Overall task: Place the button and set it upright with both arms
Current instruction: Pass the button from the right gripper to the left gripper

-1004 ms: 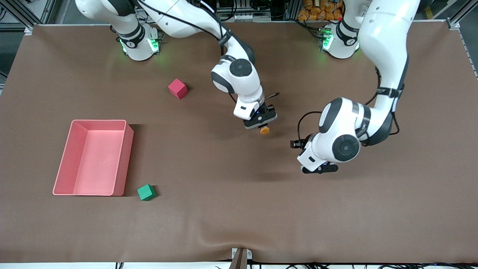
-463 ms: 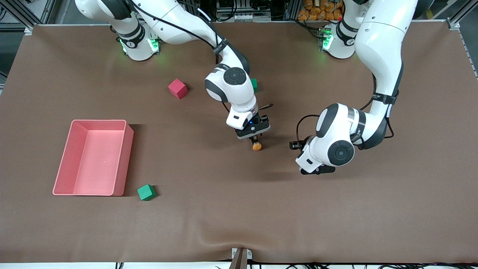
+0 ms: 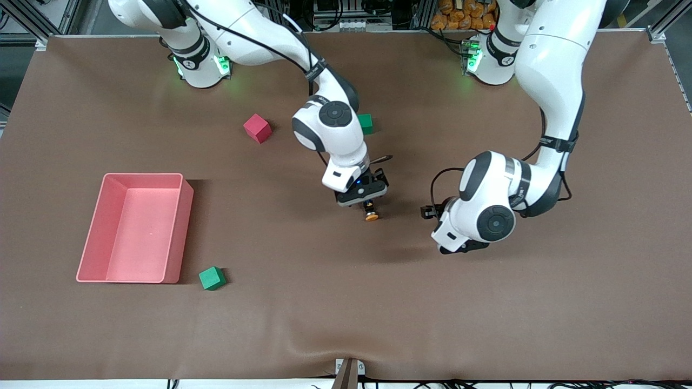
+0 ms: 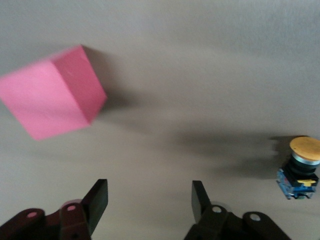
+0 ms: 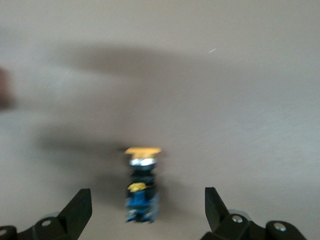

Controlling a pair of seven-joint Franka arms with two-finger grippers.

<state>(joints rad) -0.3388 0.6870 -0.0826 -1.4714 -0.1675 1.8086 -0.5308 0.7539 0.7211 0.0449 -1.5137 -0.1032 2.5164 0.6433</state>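
The right gripper (image 3: 363,195) is well above the table and has let go. A second ago it carried the button (image 3: 371,216) in the air; now its fingers (image 5: 80,205) stand wide apart, clear of the button on both sides. This suggests the placing half of the task is done and the uprighting is still to come.

In the front view the button is just at the gripper's six o'clock, near the middle of the table (image 3: 303,302). It seems to lie on its side with the orange cap toward the front camera, though this is not certain.

The left gripper (image 3: 459,247) hangs over the table at about the button's four o'clock, a little apart, open and empty.

Farther out, one green cube (image 3: 366,123) is at twelve o'clock, a red cube (image 3: 257,128) at ten, and a pink tray (image 3: 178,237) near nine.
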